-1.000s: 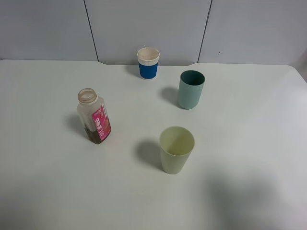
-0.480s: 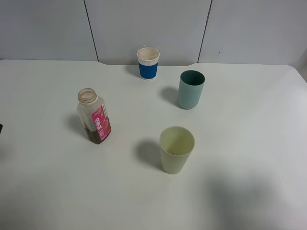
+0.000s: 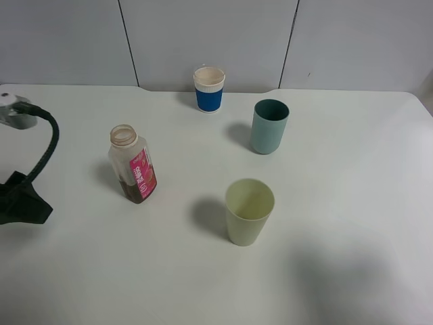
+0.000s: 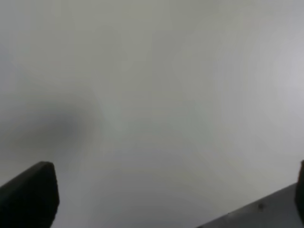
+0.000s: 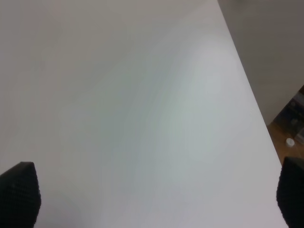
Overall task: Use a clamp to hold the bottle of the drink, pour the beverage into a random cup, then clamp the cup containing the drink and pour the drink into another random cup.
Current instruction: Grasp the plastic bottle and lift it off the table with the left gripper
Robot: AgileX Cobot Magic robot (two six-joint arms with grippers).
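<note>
Looking down from the high camera, you saw the left arm [image 3: 21, 202] come in over the tabletop's [image 3: 352, 203] left edge, where nothing showed a moment before. The bottle [image 3: 133, 164] stood uncapped and untouched, nearer that edge than the cups. In the left wrist view your left hand [image 4: 165, 192] was spread wide over bare tabletop, grasping nothing. In the right wrist view the right hand [image 5: 156, 192] was likewise released, near an edge of the tabletop. The reach for the bottle looked only just begun.

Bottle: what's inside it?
The bottle stands uncapped, with a shallow layer of dark brown drink at its base; above that it looks empty. The pink label covers part of one side, so the contents behind it cannot be seen.
</note>
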